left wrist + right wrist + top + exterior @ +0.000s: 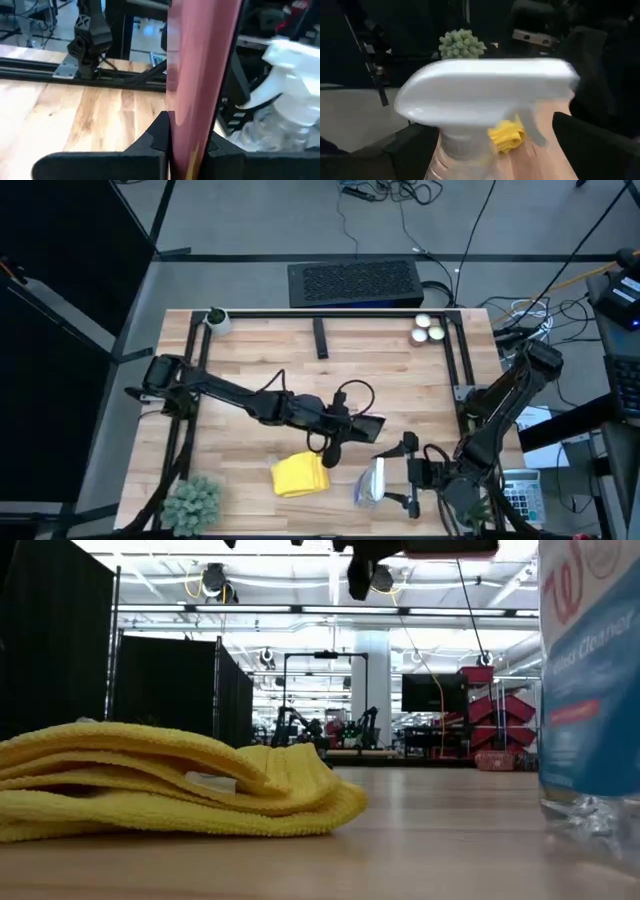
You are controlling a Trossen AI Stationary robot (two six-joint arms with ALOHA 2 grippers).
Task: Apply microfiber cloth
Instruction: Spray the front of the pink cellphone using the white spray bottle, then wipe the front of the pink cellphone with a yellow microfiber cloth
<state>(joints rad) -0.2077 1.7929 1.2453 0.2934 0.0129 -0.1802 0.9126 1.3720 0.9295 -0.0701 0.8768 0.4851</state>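
The yellow microfiber cloth [300, 475] lies folded on the wooden table near the front edge, its layers showing in the low view [170, 790]; no gripper touches it. My left gripper [347, 424] hovers just beyond the cloth, shut on a pink phone [368, 423]. A clear spray bottle [372, 480] with a white trigger head [480, 90] stands on its base right of the cloth. My right gripper [410, 474] is open at the bottle's right side; its fingers [590, 145] stand on either side of the bottle's neck with gaps. My left gripper pinches the phone's near end [192, 125] between its two fingers, one on each flat face. The fingers come in roughly level from the table's left. The phone [200, 60] juts out beyond the fingertips, lifted clear of the table.
A small potted plant [190, 502] stands at the near left corner and another pot [215, 318] at the far left. White balls [428, 330] sit at the far right, and a black bar [320, 338] lies at the far middle. Bare wood lies between them.
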